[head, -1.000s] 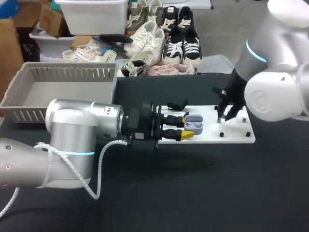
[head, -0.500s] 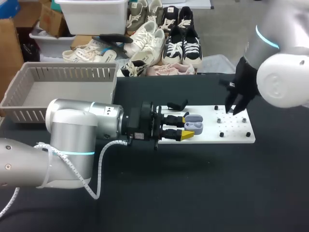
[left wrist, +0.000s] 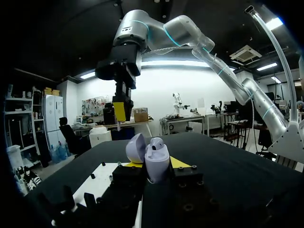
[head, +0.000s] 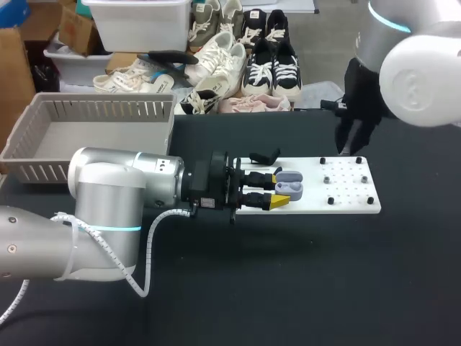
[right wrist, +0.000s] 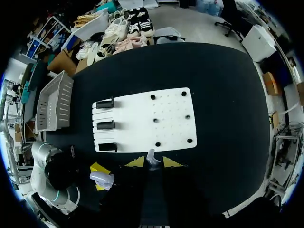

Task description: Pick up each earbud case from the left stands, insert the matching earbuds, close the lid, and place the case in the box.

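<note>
So the left gripper (head: 276, 189) is clamped on the earbud case (head: 289, 189), one yellow tip on each side. The case is a pale lavender-grey thing with its lid flipped open, and in the left wrist view it stands upright between the fingers. Something rounded pokes out of the open top, but I honestly can't tell if that's an earbud. The case hangs over the left end of the white board (head: 349, 189), roughly dead centre in the head view. The left arm comes in from about 8 o'clock and lies flat across the black table (head: 324, 274). The right gripper (right wrist: 153, 162) is pinching a small pale earbud (right wrist: 151, 156) between its yellow tips, fingers set fairly narrow. In the head view it's up in the air at about 2 o'clock from the case, just off the board's far right corner, with the right arm coming in from the top right. In the right wrist view the board sits ahead of the fingers, with three black stands (right wrist: 105, 125) in a row along the end near the left arm. A handful of little black pegs (head: 330, 200) dot the board's other half. The grey slatted basket (head: 101, 112) sits at about 10 o'clock from the board, well apart from it.
</note>
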